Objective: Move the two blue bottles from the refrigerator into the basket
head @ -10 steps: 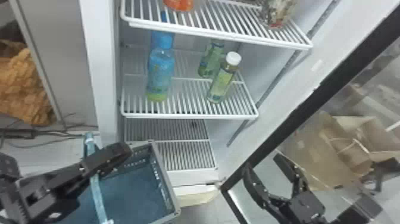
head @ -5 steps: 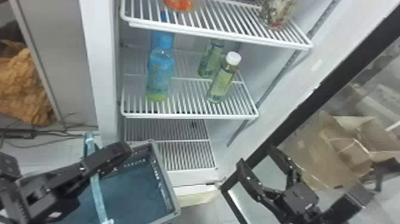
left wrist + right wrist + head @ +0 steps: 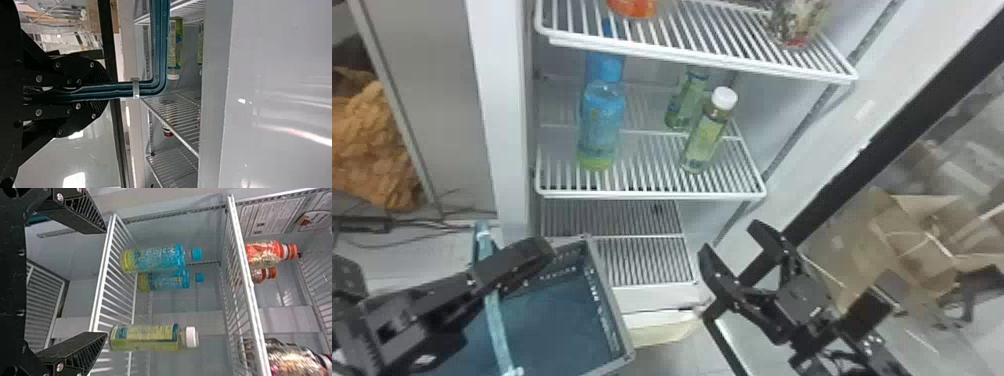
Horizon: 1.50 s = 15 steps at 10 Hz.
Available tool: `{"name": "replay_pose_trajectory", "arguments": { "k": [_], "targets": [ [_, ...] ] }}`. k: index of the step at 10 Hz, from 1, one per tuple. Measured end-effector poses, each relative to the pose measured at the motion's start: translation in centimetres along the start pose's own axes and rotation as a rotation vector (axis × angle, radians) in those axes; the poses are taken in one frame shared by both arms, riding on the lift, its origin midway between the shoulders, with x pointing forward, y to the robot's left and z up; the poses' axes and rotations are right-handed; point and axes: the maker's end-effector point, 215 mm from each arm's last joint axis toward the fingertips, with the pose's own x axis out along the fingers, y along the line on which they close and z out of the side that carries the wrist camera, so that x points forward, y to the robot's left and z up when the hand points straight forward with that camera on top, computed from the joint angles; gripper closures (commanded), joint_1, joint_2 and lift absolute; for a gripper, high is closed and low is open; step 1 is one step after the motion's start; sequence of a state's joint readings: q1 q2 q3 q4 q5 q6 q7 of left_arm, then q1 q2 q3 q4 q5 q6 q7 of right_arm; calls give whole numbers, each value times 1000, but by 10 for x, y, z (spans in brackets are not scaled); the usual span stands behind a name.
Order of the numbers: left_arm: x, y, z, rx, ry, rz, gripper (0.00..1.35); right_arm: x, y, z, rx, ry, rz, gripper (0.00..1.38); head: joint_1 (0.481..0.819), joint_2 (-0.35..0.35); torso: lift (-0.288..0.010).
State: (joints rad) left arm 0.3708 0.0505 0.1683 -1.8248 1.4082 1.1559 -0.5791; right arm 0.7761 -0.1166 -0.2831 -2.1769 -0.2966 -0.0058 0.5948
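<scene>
- Both blue bottles, the nearer (image 3: 154, 258) and the farther (image 3: 162, 280), stand upright on the middle wire shelf (image 3: 652, 194) of the refrigerator (image 3: 509, 125), toward its left side, one behind the other.
- The head view shows the basket (image 3: 608, 302) low in front of the refrigerator, a little to the left; what it rests on cannot be told.
- The left end effector (image 3: 539, 248) is over the basket. In the left wrist view its fingers are pressed together on the blue-green handle (image 3: 125, 89), pinching it.
- The right end effector (image 3: 731, 237) is in front of the refrigerator's right side, lower than the middle shelf in the head view and to the right of the basket. In the right wrist view its two fingers (image 3: 88, 211) are spread wide, with nothing pinched between them.
- A yellow-green bottle with a white cap (image 3: 704, 140) stands on the same shelf, to the right of the blue pair and apart from them; another greenish bottle (image 3: 686, 102) shows behind it.
- The shelf above (image 3: 702, 58) carries a red-orange bottle (image 3: 264, 252) on the left and a dark patterned item (image 3: 797, 25) on the right.
- The refrigerator's black-framed door (image 3: 897, 137) stands open on the right.
</scene>
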Motion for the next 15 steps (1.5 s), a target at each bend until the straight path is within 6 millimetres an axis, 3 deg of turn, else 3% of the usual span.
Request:
{"name": "replay_pose_trajectory", "arguments": {
  "k": [4,9,15],
  "targets": [
    [1,-1,-3,-3,10,-3,1199,47,15,-2,27,-19,80,121,695,-290,-220],
    [5,-2,-4,-2,24,-5,1197,107,13,3,30,-59,116,119,695,-236,-220],
    [6,-4,-4,1,29,-10,1197,176,36,1,42,-61,182,122,695,-151,-220]
  ]
}}
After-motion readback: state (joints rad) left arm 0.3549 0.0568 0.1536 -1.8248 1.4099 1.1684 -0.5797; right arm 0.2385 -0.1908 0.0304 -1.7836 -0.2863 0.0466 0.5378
